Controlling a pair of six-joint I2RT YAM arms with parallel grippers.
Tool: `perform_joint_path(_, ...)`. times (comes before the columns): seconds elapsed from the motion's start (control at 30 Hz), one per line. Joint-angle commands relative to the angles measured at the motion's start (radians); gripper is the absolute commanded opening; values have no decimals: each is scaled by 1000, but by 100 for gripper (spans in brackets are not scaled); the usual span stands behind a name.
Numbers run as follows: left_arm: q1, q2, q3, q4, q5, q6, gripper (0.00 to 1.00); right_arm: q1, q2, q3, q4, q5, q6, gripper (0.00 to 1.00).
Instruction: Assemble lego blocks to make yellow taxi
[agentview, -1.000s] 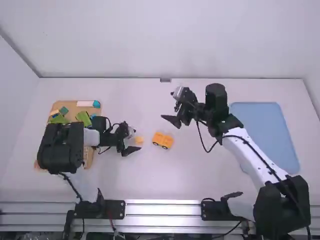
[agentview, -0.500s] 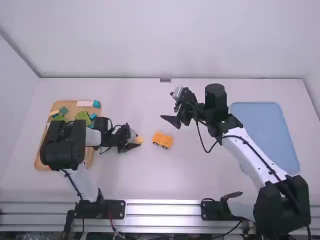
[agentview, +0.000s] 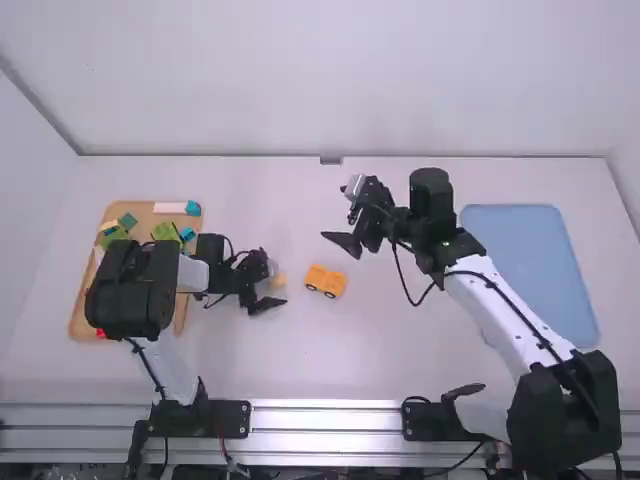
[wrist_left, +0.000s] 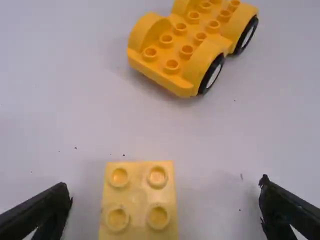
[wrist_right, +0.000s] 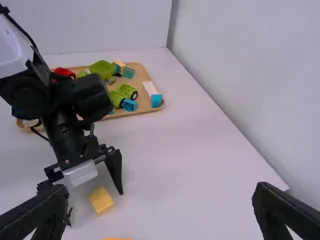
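High view: the left gripper (agentview: 279, 287) is seen left of centre, the right gripper (agentview: 340, 212) above centre. Left wrist view: a pale-yellow four-stud plastic block (wrist_left: 138, 195), bottom centre, is flanked by parted fingers; a yellow wheeled plastic base (wrist_left: 162, 52), top. Right wrist view: fingers are spread apart.

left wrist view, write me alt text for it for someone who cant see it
A pale yellow toy block with four studs showing sits on the white table between the open fingers of the left gripper, touching neither. Farther off is a deeper yellow, studded car base with black-tired wheels, partly outside the view.
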Motion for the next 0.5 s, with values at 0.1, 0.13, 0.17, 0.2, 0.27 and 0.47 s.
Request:
perform_joint_path(0.1,7,16,3,-4,-43,-8,91,-2,8,-10,-1,-10,2,98)
perform_joint_path(0.13,14,16,3,-3,-58,-10,85,-2,8,-10,-1,-9,2,98)
perform_joint_path(0.17,18,16,3,-5,-58,-10,85,-2,8,-10,-1,-9,2,98)
perform_joint_path(0.2,24,16,3,-7,-58,-9,85,-2,8,-10,-1,-10,2,98)
perform_joint_path(0.27,45,16,3,-14,-49,-9,78,-2,8,-10,-1,-10,2,98)
perform_joint_path(0.47,90,16,3,0,94,-8,74,-1,8,-10,0,-6,2,98)
